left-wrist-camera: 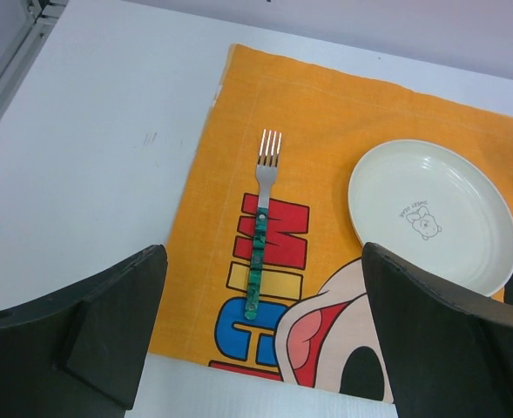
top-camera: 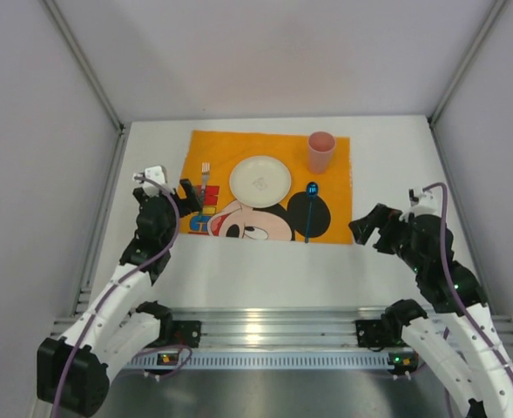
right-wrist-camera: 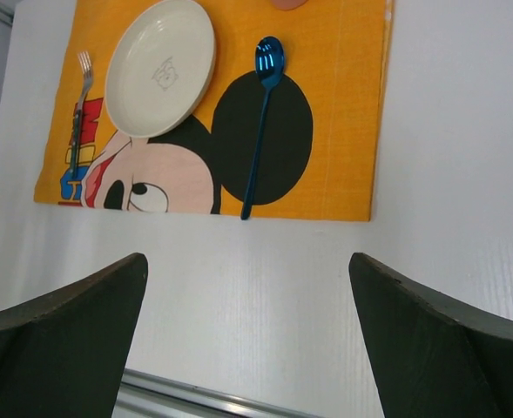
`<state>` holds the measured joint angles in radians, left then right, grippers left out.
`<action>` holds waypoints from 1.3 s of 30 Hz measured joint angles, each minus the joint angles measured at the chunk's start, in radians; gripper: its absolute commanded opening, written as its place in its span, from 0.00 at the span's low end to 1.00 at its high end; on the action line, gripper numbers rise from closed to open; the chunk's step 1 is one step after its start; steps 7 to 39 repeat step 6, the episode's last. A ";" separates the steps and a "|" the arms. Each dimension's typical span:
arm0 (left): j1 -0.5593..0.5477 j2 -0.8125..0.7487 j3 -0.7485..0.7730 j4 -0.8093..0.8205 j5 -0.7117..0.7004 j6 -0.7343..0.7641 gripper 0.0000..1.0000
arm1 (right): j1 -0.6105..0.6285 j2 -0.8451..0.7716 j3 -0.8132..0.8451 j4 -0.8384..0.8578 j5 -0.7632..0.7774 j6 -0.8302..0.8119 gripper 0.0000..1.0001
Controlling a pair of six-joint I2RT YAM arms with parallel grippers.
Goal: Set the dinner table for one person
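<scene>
The dinner table (top-camera: 265,274) lies white beneath my arms. On it the orange placemat (top-camera: 339,178) carries the plate (top-camera: 259,181), with the fork (left-wrist-camera: 265,178) to its left, the spoon (right-wrist-camera: 260,131) to its right and the cup (top-camera: 320,151) beyond. My left gripper (left-wrist-camera: 263,257) hangs spread wide over the fork, and my right gripper (right-wrist-camera: 247,259) is spread and empty. I judge I should lift clear without nudging the fork.

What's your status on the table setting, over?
Left gripper open, empty, by fork. Right gripper open, empty, off mat. Table: plate, fork, spoon, cup on mat. Nothing in the way.
</scene>
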<state>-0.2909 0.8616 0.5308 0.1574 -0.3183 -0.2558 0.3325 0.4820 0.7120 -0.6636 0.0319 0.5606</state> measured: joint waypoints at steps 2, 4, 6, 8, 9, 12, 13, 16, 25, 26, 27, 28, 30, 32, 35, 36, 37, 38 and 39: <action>0.000 -0.012 -0.005 -0.002 -0.003 0.002 0.98 | 0.000 0.007 0.000 0.004 -0.008 0.001 1.00; 0.000 -0.024 -0.008 -0.003 -0.005 0.007 0.99 | 0.000 0.016 0.000 0.013 -0.023 0.002 1.00; 0.000 -0.032 -0.008 -0.006 -0.006 0.015 0.99 | 0.000 0.026 0.000 0.024 -0.039 0.002 1.00; 0.000 -0.032 -0.008 -0.006 -0.006 0.015 0.99 | 0.000 0.026 0.000 0.024 -0.039 0.002 1.00; 0.000 -0.032 -0.008 -0.006 -0.006 0.015 0.99 | 0.000 0.026 0.000 0.024 -0.039 0.002 1.00; 0.000 -0.032 -0.008 -0.006 -0.006 0.015 0.99 | 0.000 0.026 0.000 0.024 -0.039 0.002 1.00; 0.000 -0.032 -0.008 -0.006 -0.006 0.015 0.99 | 0.000 0.026 0.000 0.024 -0.039 0.002 1.00; 0.000 -0.032 -0.008 -0.006 -0.006 0.015 0.99 | 0.000 0.026 0.000 0.024 -0.039 0.002 1.00; 0.000 -0.032 -0.008 -0.006 -0.006 0.015 0.99 | 0.000 0.026 0.000 0.024 -0.039 0.002 1.00; 0.000 -0.032 -0.008 -0.006 -0.006 0.015 0.99 | 0.000 0.026 0.000 0.024 -0.039 0.002 1.00; 0.000 -0.032 -0.008 -0.006 -0.006 0.015 0.99 | 0.000 0.026 0.000 0.024 -0.039 0.002 1.00; 0.000 -0.032 -0.008 -0.006 -0.006 0.015 0.99 | 0.000 0.026 0.000 0.024 -0.039 0.002 1.00; 0.000 -0.032 -0.008 -0.006 -0.006 0.015 0.99 | 0.000 0.026 0.000 0.024 -0.039 0.002 1.00; 0.000 -0.032 -0.008 -0.006 -0.006 0.015 0.99 | 0.000 0.026 0.000 0.024 -0.039 0.002 1.00; 0.000 -0.032 -0.008 -0.006 -0.006 0.015 0.99 | 0.000 0.026 0.000 0.024 -0.039 0.002 1.00; 0.000 -0.032 -0.008 -0.006 -0.006 0.015 0.99 | 0.000 0.026 0.000 0.024 -0.039 0.002 1.00; 0.000 -0.032 -0.008 -0.006 -0.006 0.015 0.99 | 0.000 0.026 0.000 0.024 -0.039 0.002 1.00; 0.000 -0.032 -0.008 -0.006 -0.006 0.015 0.99 | 0.000 0.026 0.000 0.024 -0.039 0.002 1.00; 0.000 -0.032 -0.008 -0.006 -0.006 0.015 0.99 | 0.000 0.026 0.000 0.024 -0.039 0.002 1.00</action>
